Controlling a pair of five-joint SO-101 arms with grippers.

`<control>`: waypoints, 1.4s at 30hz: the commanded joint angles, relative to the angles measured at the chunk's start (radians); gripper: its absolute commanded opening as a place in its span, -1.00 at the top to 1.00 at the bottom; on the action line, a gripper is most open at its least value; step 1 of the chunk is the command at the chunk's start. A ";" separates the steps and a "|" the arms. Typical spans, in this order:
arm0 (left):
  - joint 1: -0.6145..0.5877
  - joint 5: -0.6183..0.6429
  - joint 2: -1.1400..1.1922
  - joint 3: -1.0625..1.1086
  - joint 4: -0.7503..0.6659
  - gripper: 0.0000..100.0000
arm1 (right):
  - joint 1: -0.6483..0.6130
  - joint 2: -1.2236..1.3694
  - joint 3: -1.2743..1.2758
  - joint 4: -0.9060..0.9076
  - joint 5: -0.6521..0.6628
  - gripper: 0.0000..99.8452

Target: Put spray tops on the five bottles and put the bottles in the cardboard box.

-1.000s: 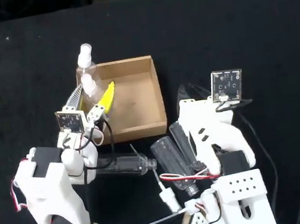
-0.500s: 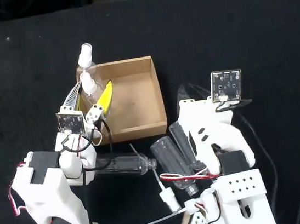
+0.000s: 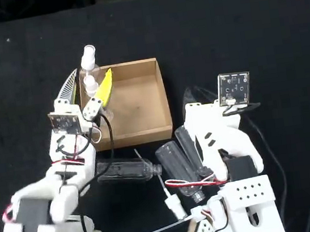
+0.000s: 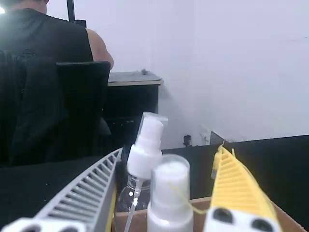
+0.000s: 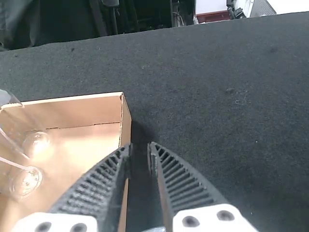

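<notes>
While spread wide apart and gripping nothing: left gripper, with grey finger and yellow finger either side of the white spray top on an upright clear bottle, standing inside the cardboard box against its left wall. Just behind that, a second topped bottle, also upright. Just beside the box's right wall, over the black table: right gripper, dark ribbed fingers drawn nearly together with a thin slit between, holding nothing. Nearer the arm bases, lying flat without tops: one uncapped bottle by the left arm, a pair of uncapped bottles side by side against the right arm. Close by, three loose spray tops with long dip tubes.
</notes>
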 commanded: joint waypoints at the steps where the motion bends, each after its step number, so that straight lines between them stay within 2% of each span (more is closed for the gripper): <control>1: -0.010 -0.003 -0.236 -0.001 0.163 0.46 | -0.008 -0.027 0.002 -0.035 0.006 0.91; 4: -0.010 -0.009 -0.390 -0.002 0.302 0.46 | -0.008 -0.027 0.002 -0.035 0.006 0.91; 10: -0.045 -0.003 -0.706 -0.061 0.721 0.47 | -0.009 -0.027 0.004 -0.035 0.006 0.91; 16: -0.262 -0.002 -0.914 -0.182 1.079 0.47 | -0.009 -0.027 -0.002 -0.035 0.006 0.91; 20: -0.404 -0.002 -0.942 -0.200 1.224 0.47 | -0.009 -0.027 -0.035 -0.028 0.003 0.91; 23: -0.495 0.012 -0.942 -0.159 1.270 0.60 | -0.017 -0.025 -0.058 -0.026 0.003 0.91; 26: -0.567 0.084 -0.942 -0.099 1.266 0.97 | -0.037 -0.018 -0.079 -0.032 0.003 0.91; 29: -0.591 0.155 -0.944 -0.039 1.266 0.82 | -0.103 -0.016 -0.110 -0.029 -0.002 0.91; 32: -0.587 0.235 -0.951 0.047 1.266 0.84 | -0.192 -0.015 -0.142 -0.032 -0.002 0.91; 35: -0.572 0.351 -0.951 0.101 1.266 0.95 | -0.262 -0.013 -0.171 -0.035 -0.002 0.91; 37: -0.584 0.414 -0.953 0.134 1.267 0.93 | -0.308 0.007 -0.183 -0.040 -0.002 0.91; 42: -0.653 0.377 -0.953 0.196 1.264 0.92 | -0.387 0.182 -0.188 -0.221 -0.002 0.91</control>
